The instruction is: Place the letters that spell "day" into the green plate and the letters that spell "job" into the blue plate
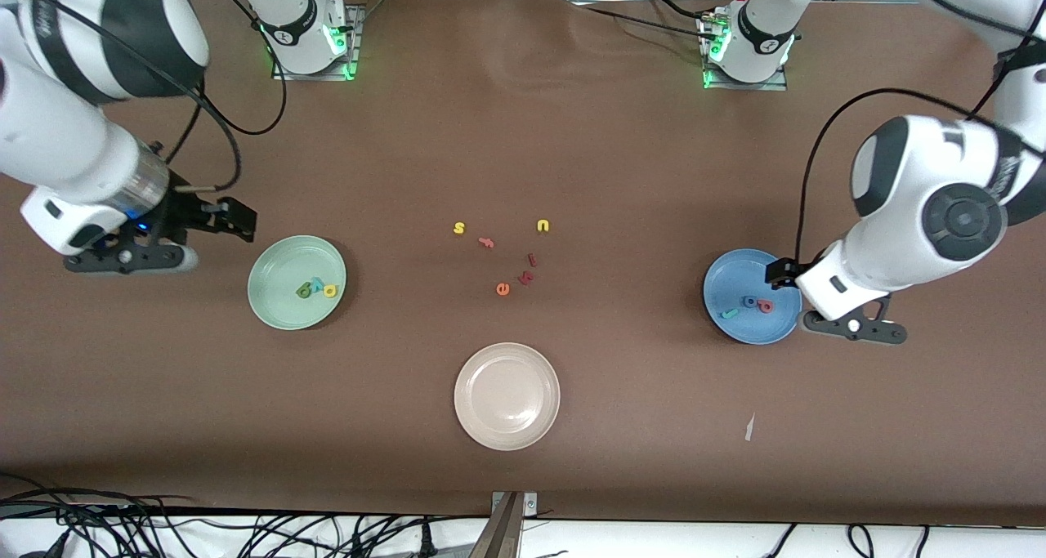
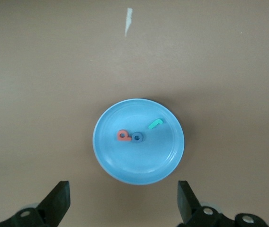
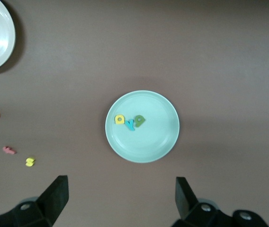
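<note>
Lab: bolted robot bases [image 1: 310, 43], cables [image 1: 204, 533]

I see a round pale mint-green plate [image 1: 274, 309] carrying dark green, light teal and yellow foam letters [image 1: 315, 288]. A round medium-blue plate [image 1: 739, 272] carries teal, blue and pink-red foam letters [image 1: 748, 305]. A round beige plate [image 1: 507, 395] sits on plain brown table covering [image 1: 572, 149].
</note>
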